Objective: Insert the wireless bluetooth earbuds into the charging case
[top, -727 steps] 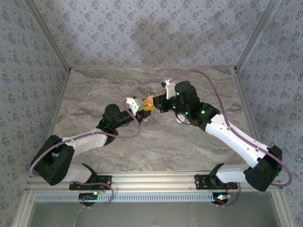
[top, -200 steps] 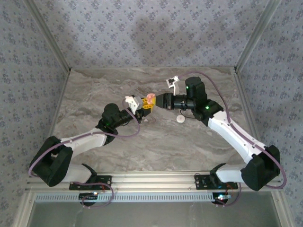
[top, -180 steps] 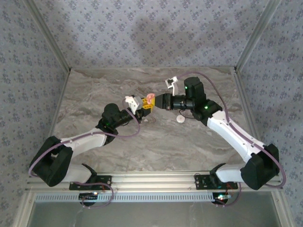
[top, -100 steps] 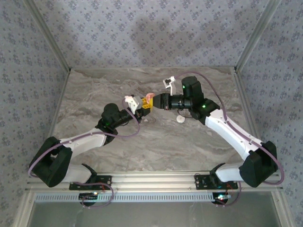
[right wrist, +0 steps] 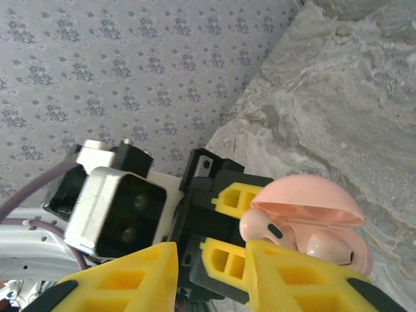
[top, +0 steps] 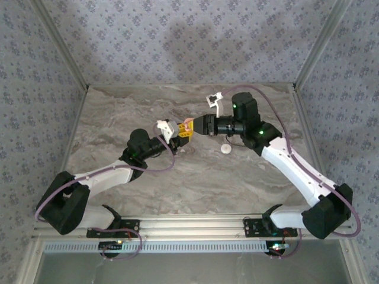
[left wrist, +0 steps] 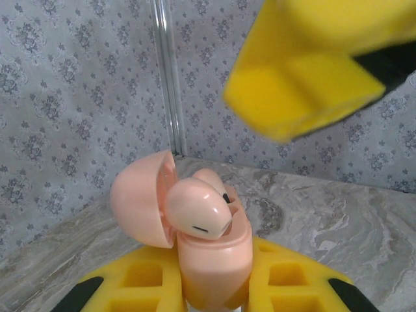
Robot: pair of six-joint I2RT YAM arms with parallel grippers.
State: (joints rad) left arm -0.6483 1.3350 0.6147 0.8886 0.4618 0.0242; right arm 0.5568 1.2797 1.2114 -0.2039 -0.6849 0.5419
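Marble top: left claw clamps case (earbud inside, wrist view); right claw parted.

Left arm, right arm: white links, bulky black joints, small green lights near wrists. Base housings black, rounded, largest. Purple cable loops along each. Left hand, right hand: yellow fingers, square moulded pockets, black bases. Behind left hand: camera block, white frame, glossy black face, two lenses.
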